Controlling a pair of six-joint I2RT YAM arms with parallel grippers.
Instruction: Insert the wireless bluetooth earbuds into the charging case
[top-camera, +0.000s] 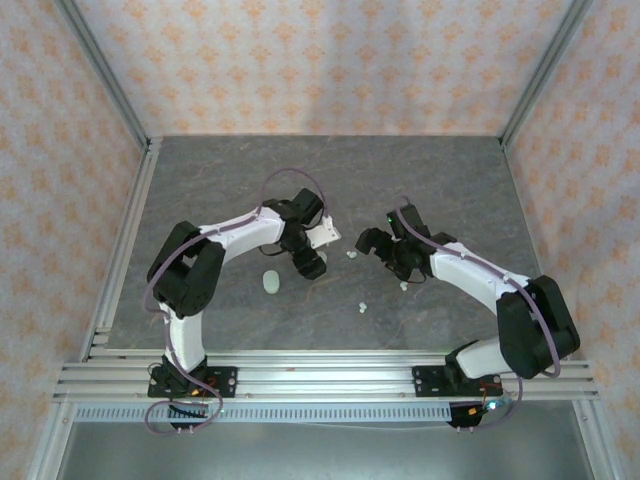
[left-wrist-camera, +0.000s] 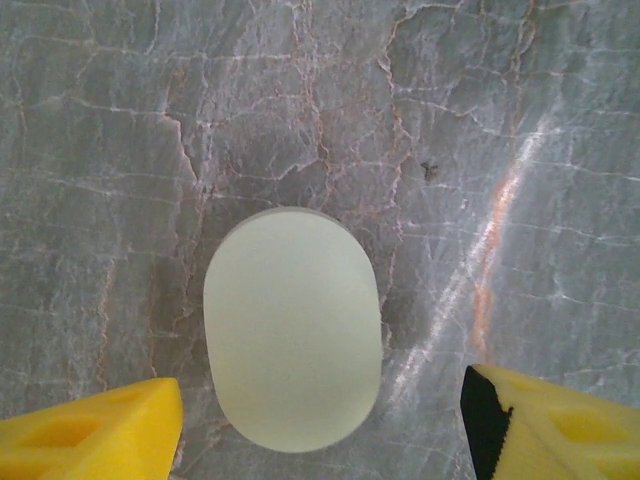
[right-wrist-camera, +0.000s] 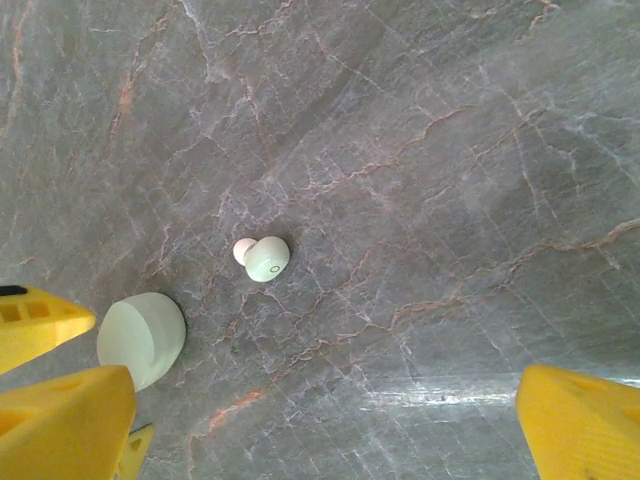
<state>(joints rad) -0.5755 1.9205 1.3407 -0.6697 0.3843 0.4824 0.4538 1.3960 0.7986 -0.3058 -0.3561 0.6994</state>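
A pale green oval charging case lies shut on the grey stone table, between the yellow fingers of my left gripper. That gripper is open, with a gap on each side of the case. In the right wrist view the same case sits at the left, and one whitish earbud lies on the table ahead of my right gripper, which is wide open and empty. From above, the left gripper and right gripper face each other, with an earbud between them.
A second pale green case lies left of the left gripper. Two more earbuds rest on the table, one nearer the front and one beside the right arm. Metal rails edge the front.
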